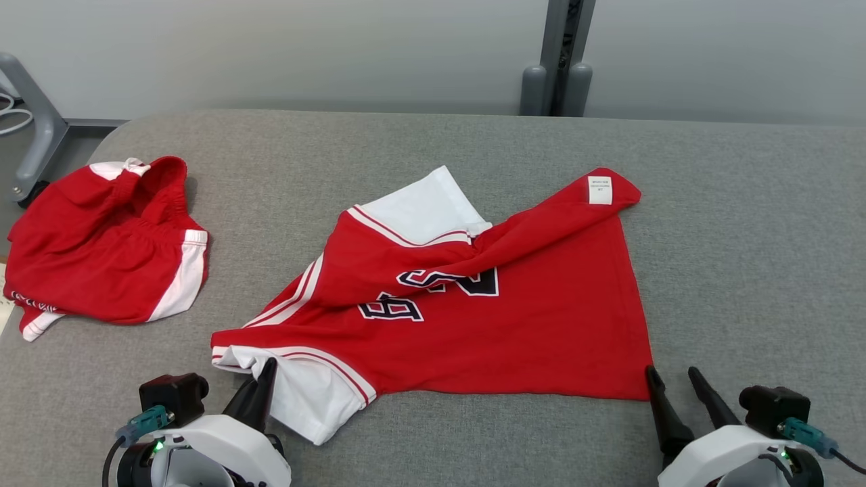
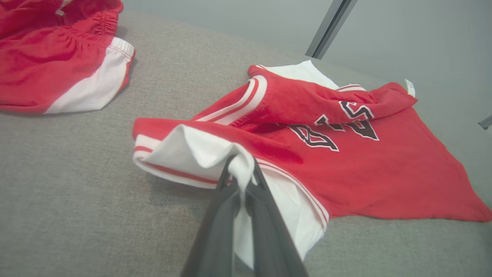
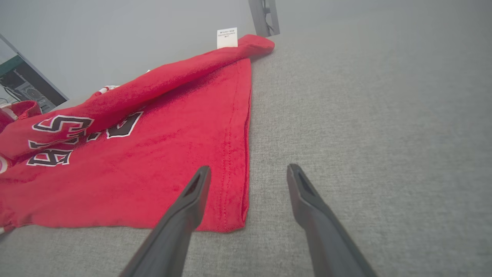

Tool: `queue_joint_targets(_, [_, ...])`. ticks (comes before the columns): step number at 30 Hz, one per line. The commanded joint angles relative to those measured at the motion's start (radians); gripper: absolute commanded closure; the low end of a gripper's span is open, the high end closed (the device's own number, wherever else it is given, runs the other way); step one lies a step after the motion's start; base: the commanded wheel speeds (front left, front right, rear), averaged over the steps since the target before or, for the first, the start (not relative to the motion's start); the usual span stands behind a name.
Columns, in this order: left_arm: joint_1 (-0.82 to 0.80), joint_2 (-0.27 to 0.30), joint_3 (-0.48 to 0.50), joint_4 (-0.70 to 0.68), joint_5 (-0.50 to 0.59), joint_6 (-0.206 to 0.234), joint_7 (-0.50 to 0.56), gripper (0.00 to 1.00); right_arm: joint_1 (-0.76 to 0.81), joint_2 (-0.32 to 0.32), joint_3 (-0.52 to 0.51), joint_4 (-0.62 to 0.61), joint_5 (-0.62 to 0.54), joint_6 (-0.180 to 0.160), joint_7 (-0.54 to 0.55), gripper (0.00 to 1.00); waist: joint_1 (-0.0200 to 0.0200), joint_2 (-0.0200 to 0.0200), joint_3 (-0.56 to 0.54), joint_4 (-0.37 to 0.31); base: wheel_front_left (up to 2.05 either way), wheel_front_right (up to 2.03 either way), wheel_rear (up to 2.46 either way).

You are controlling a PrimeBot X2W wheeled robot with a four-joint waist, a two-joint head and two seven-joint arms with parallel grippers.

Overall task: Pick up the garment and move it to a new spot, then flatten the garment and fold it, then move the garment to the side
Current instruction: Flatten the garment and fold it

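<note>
The garment (image 1: pixel 487 331) is a red jersey with white sleeves and dark lettering, lying rumpled on the grey table, its far side folded over the middle. My left gripper (image 1: pixel 267 368) is shut on the white near-left sleeve; in the left wrist view the white cloth (image 2: pixel 240 165) is pinched between the two dark fingers of the left gripper (image 2: pixel 241 165). My right gripper (image 1: pixel 670 379) stands open at the garment's near-right corner (image 3: pixel 234 219); its left finger (image 3: pixel 196 188) hangs over the red hem, the right finger over bare table.
A second red and white garment (image 1: pixel 108 250) lies bunched at the table's left edge. The grey table (image 1: pixel 744 270) stretches bare to the right. A grey post (image 1: pixel 558 61) rises behind the table's far edge.
</note>
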State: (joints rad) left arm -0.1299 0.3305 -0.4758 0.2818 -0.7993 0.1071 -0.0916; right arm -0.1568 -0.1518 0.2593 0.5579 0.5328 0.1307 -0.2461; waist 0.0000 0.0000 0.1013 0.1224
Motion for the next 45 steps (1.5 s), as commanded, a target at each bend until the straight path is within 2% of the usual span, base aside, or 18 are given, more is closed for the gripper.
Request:
queue_joint_targets(1, [0.004,0.006,0.0,-0.006,0.004,0.006,0.002,1.0,-0.004,0.0,0.002,0.011,0.008,0.0,0.008,0.0,0.0,0.0,0.0,0.004,0.0,0.0,0.0])
queue_joint_targets(12, [0.018,0.015,-0.012,-0.036,-0.002,0.017,0.026,1.0,-0.044,0.013,0.057,0.107,0.054,0.0,0.028,0.0,0.0,0.0,-0.008,0.028,0.0,0.0,0.0])
queue_joint_targets(13, [0.02,0.016,-0.013,-0.037,-0.002,0.017,0.026,1.0,-0.047,0.014,0.061,0.116,0.06,0.0,0.029,0.13,0.0,0.0,-0.007,0.029,0.0,0.0,0.0])
queue_joint_targets(14, [0.02,0.017,-0.014,-0.038,-0.002,0.018,0.027,1.0,-0.051,0.013,0.064,0.123,0.064,0.0,0.028,0.51,0.0,0.0,-0.007,0.03,0.0,0.0,0.0])
queue_joint_targets(17, [0.021,0.02,-0.015,-0.041,-0.003,0.021,0.029,1.0,-0.06,0.011,0.076,0.133,0.074,0.0,0.024,1.0,0.0,0.0,-0.005,0.031,0.0,0.0,0.0])
queue_joint_targets(23, [0.021,0.024,-0.018,-0.042,-0.006,0.021,0.035,1.0,-0.075,0.01,0.097,0.154,0.096,0.0,0.026,1.0,0.0,0.0,-0.001,0.029,0.0,0.0,0.0])
queue_joint_targets(30, [0.02,0.032,-0.02,-0.068,0.0,0.028,0.036,1.0,-0.073,-0.001,0.091,0.086,0.132,0.0,-0.011,1.0,0.0,0.0,-0.016,0.019,0.0,0.0,0.0])
queue_joint_targets(36, [0.014,0.05,-0.006,-0.133,0.01,0.047,0.03,1.0,-0.06,-0.03,0.081,-0.029,0.178,0.0,-0.02,1.0,0.0,0.0,-0.021,0.012,0.0,0.0,0.0])
queue_joint_targets(45, [0.022,0.086,0.029,-0.297,0.02,0.091,0.022,1.0,-0.012,-0.046,-0.005,-0.288,0.116,0.0,-0.021,1.0,0.0,0.0,-0.042,-0.007,0.0,0.0,0.0])
